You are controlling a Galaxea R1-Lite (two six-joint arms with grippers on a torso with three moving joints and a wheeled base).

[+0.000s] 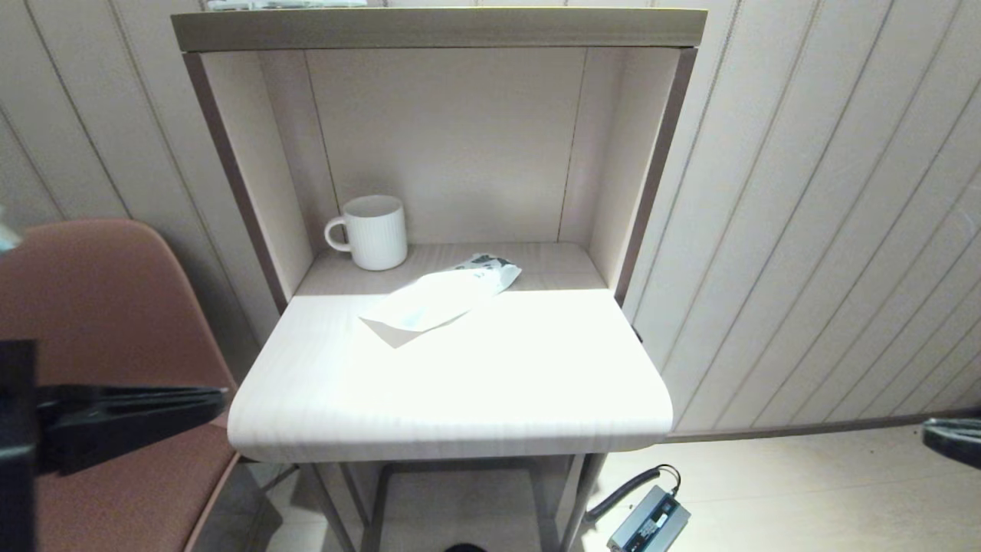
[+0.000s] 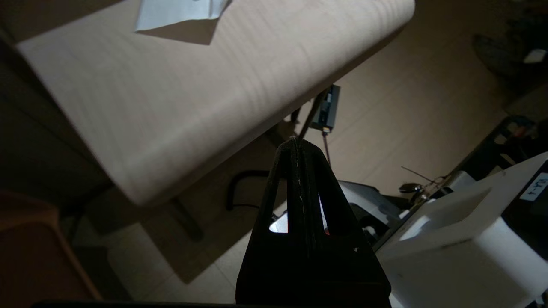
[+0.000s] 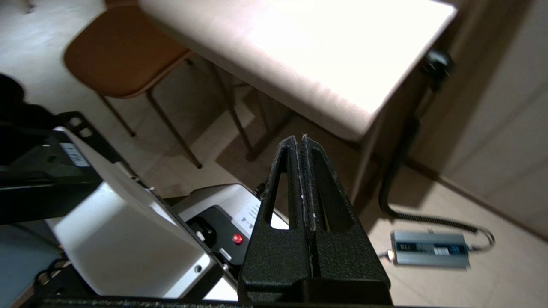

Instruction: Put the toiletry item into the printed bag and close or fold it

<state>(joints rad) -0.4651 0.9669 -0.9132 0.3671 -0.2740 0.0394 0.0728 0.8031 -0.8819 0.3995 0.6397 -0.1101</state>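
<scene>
The printed bag [image 1: 444,295] lies flat on the white table [image 1: 460,399], its dark leaf print at the far end near the mug; one corner of the bag [image 2: 180,10] shows in the left wrist view. The toiletry item is out of view. My left gripper [image 1: 218,399] is shut and empty, low at the table's front left corner, above the chair; its tips [image 2: 294,141] are pressed together. My right gripper [image 3: 299,139] is shut on nothing, down beside the table's right side, barely showing at the head view's right edge [image 1: 950,441].
A white ribbed mug [image 1: 374,231] stands in the shelf alcove [image 1: 452,153] behind the bag. A brown chair [image 1: 107,322] is left of the table. A grey power brick [image 1: 650,521] with its cable lies on the floor.
</scene>
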